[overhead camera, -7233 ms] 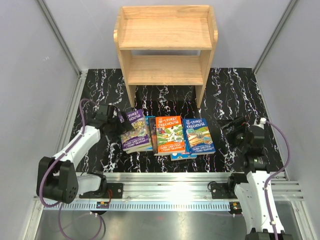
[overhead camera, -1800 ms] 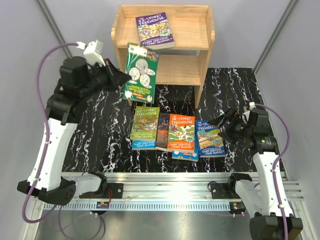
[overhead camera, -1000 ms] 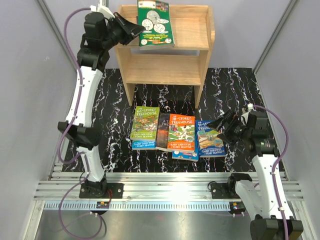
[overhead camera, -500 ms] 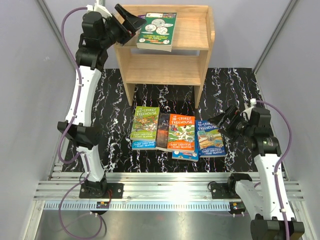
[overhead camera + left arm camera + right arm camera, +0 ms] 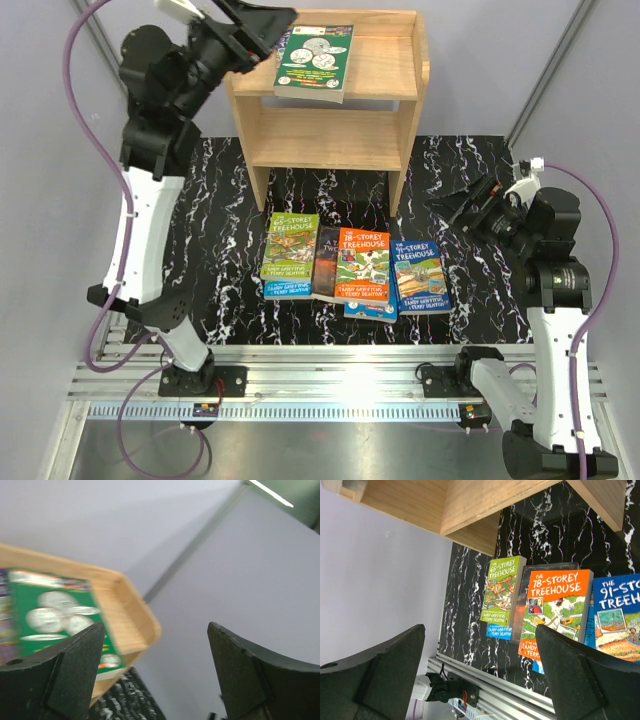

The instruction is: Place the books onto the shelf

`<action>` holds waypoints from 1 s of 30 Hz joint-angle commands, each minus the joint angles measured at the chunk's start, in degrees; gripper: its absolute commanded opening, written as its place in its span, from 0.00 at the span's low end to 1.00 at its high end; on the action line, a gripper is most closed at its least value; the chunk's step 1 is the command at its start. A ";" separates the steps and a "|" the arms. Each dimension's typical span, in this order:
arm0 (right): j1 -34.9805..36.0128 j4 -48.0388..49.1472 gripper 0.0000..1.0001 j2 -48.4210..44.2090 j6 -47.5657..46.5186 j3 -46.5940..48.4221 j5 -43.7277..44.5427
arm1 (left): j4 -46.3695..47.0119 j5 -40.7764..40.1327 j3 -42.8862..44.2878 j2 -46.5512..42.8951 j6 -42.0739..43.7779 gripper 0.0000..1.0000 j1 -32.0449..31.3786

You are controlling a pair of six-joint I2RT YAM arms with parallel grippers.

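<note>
Left claw [image 5: 262,20] spread wide, empty, at the top-left corner of the shelf [image 5: 330,140].
Green book [image 5: 315,62] flat on the top board, reaching its front rim; could be knocked off by a low retreat clipping its edge. Right claw [image 5: 462,205] open too, above the table [image 5: 200,220] right of the remaining books [image 5: 350,268].

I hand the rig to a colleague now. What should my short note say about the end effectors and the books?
Left end effector: open, empty, raised by the shelf at its top left corner.
Right end effector: open, empty, over the table, right of the books.
Done: green book lies on the top board, over a purple one.
Left to do: six books visible on the table.
</note>
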 commanded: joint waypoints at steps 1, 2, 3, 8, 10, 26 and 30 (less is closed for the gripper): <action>0.33 -3.17 1.00 -1.93 -0.53 1.75 -0.08 | 8.47 -1.21 1.64 3.15 2.30 0.80 -7.56; 0.33 -4.92 1.00 -2.37 -1.23 1.49 0.19 | 9.60 -1.56 2.34 4.30 2.47 0.78 -9.06; 0.33 -5.80 1.00 -2.90 -1.41 1.40 0.36 | 10.14 -2.78 3.48 5.35 3.16 0.78 -12.72; 0.33 -8.97 1.00 -7.38 -0.71 -0.70 0.81 | 17.51 -23.85 1.90 10.35 15.26 0.78 -25.14; 0.33 -9.50 1.00 -9.31 -0.27 -1.15 0.81 | 17.61 -33.09 7.49 15.87 20.88 0.78 -29.45; 0.33 -14.87 1.00 -17.93 0.88 -4.22 0.89 | 24.29 -53.86 12.62 27.68 35.25 0.71 -29.29; 0.24 -13.90 1.00 -17.23 0.70 -4.75 0.89 | 25.53 -51.93 13.33 29.09 37.09 0.71 -27.97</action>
